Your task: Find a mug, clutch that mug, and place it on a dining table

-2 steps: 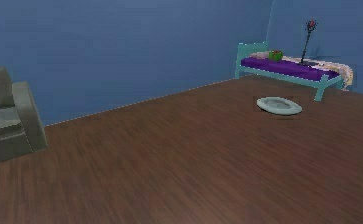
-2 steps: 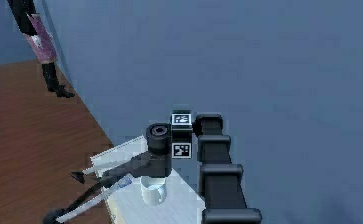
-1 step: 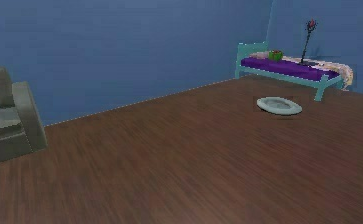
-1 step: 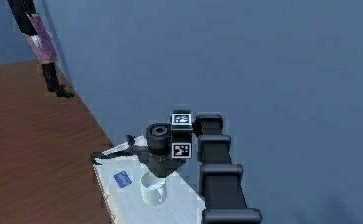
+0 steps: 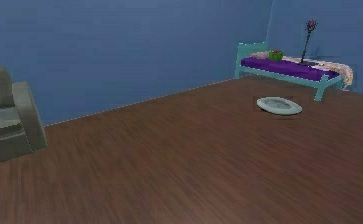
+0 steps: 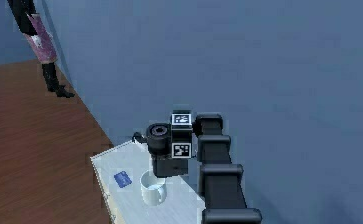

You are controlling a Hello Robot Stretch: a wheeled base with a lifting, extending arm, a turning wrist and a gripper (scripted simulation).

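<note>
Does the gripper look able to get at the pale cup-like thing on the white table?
Probably yes: the gripper is right at the cup-like thing, with nothing seen between them; the small blue thing lies aside.

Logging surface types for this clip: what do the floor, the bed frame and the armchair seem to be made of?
Floor: dark brown wood planks with a slight sheen; plank lines are visible.
Bed frame: probably painted wood, in flat teal with straight posts.
Armchair: likely fabric upholstery, matte grey-green with padded, rounded shapes.
</note>
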